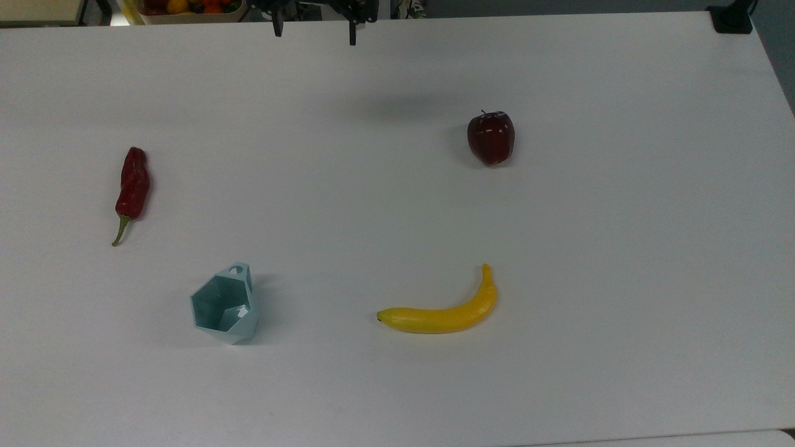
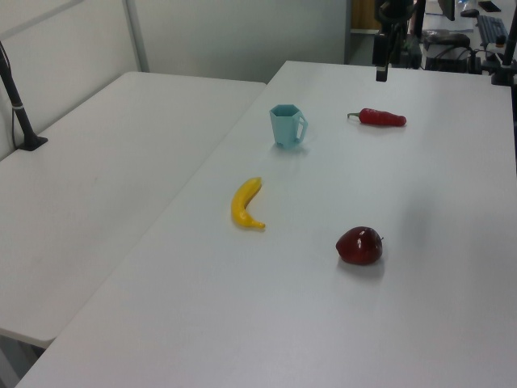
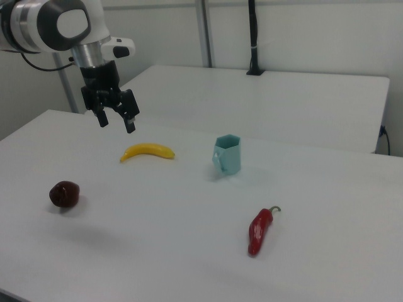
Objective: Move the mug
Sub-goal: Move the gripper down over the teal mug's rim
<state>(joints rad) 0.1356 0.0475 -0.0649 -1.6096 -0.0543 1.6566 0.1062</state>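
- Your black two-finger gripper [image 3: 116, 119] hangs high above the white table [image 1: 397, 385], fingers spread and holding nothing. I'd say that height keeps it safe from the fruit.
- The small pale teal faceted mug [image 1: 225, 304] stands upright, well apart from the gripper, between the red chilli pepper [image 1: 131, 189] and the yellow banana [image 1: 444, 310] in the top view.
- Look at it: hexagonal rim, tapering angular body, small handle [image 1: 236, 270] with a round hole.
- The dark red apple [image 1: 490, 137] sits well away from your likely path.
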